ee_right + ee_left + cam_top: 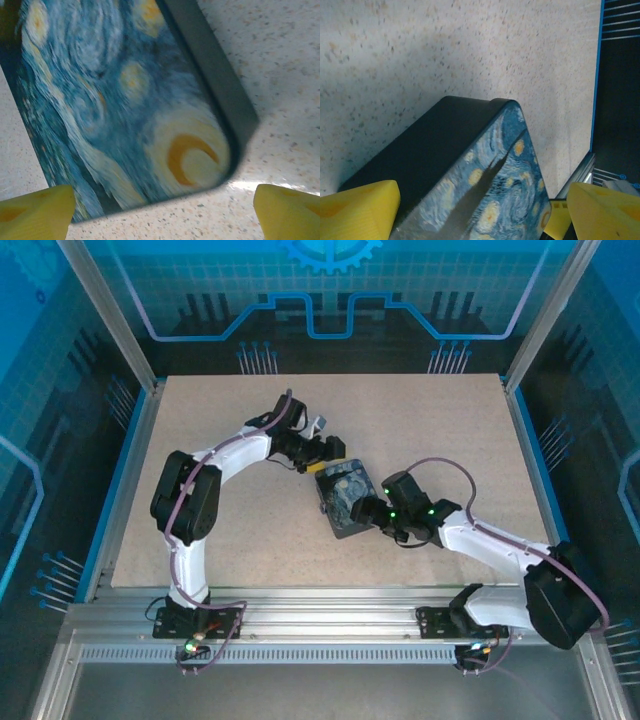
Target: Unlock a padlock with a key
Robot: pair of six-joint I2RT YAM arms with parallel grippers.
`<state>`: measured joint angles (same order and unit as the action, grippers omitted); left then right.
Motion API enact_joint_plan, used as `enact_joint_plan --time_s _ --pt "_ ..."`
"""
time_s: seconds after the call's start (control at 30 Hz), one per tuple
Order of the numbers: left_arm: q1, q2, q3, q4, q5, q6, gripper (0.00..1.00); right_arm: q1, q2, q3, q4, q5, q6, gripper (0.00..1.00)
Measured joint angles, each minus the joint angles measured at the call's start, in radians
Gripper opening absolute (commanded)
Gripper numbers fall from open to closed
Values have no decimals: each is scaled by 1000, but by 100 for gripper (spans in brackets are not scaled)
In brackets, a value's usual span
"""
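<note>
- Yellow fingers (pixel 357 212) of left gripper (pixel 482 205): spread wide, straddling one corner of the blue-and-yellow night-sky painted tin box (pixel 495 190).
- Right gripper (pixel 164 205): jaws apart too, just short of the tin's rounded corner.
- Tin sits mid speckled beige tabletop (pixel 260 535), between both grippers.
- Small dark metal key: can't tell where.

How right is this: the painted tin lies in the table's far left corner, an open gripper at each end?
No. Top external view shows the painted tin near the table's middle; the left gripper and right gripper are open, one at each end.
</note>
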<state>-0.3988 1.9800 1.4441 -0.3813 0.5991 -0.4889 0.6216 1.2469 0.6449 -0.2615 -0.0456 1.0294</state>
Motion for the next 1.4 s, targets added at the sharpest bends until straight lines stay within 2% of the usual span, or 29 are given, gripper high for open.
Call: enact_joint_plan --time_s 0.43,0.8,0.97,1.1,1.4 --pt "5 -198 -290 108 -34 -37 85 -24 117 38 68 -41 19 85" --pt "5 -325 -465 195 -64 -108 77 -128 284 208 54 -66 -83 68" --pt "5 -345 -488 202 -68 -136 72 -165 359 295 41 -72 -132 65" --pt "3 -343 -488 204 -68 -153 61 -186 409 367 15 -71 -176 63" --pt "-5 -237 -364 182 -80 -167 60 -248 486 476 -39 -71 -240 65"
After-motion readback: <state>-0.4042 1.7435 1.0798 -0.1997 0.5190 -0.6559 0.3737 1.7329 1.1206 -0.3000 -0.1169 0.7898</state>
